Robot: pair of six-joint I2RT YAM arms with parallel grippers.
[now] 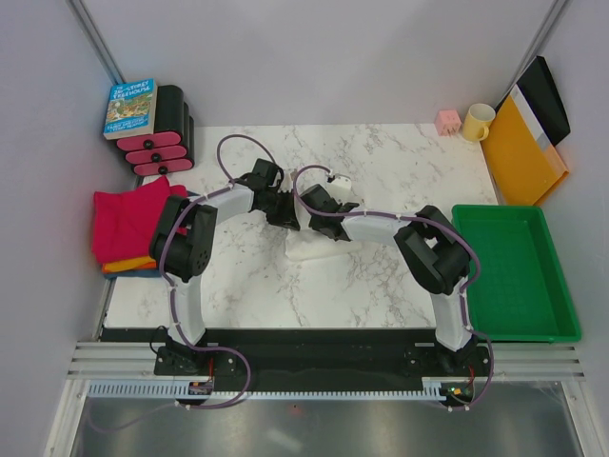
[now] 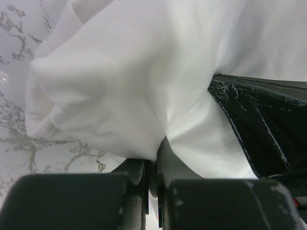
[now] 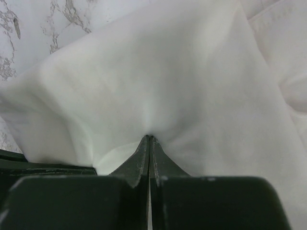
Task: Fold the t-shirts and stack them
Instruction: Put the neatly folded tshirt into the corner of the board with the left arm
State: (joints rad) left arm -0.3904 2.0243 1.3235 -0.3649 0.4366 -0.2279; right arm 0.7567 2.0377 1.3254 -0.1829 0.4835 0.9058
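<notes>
Pink shirt (image 1: pixel 128 219) lies on an orange shirt (image 1: pixel 128 265) at the table's (image 1: pixel 381 281) left edge. Mid-table, the left gripper (image 2: pixel 156 154) is clamped onto the bunched white shirt (image 1: pixel 314 250). Just right of it, the right gripper (image 3: pixel 149 142) pinches the same cloth.

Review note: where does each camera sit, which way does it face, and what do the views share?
Top external: above and behind the bases, looking down on the white marble table; the left arm and right arm show whole.
Left wrist: on the left arm, looking along the left gripper, shut on the crumpled cream-white cloth t-shirt.
Right wrist: on the right arm, looking along the right gripper, shut on that shirt.
Shared: all three show the shirt.
</notes>
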